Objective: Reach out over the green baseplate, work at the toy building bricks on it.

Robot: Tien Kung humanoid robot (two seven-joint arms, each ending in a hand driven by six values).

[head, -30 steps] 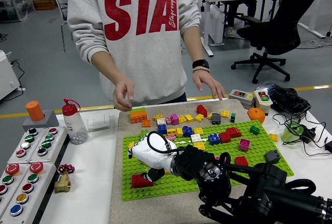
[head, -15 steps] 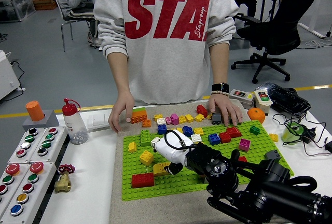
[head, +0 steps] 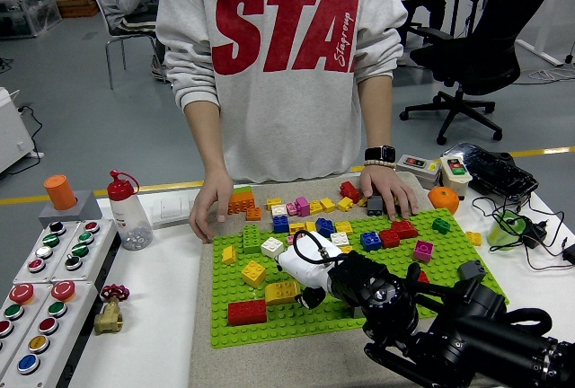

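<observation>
Bricks [head: 325,226] crowd the baseplate [head: 449,253]; person's hands [head: 210,204] rest behind.

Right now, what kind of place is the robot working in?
Probably a robotics lab in an office: a button panel and a green baseplate of bricks on the test table, office chairs and desks behind.

Loose bricks [head: 310,226] crowd the baseplate's [head: 269,330] far half; the near strip is open; person's hands [head: 209,210] block the far edge
</observation>
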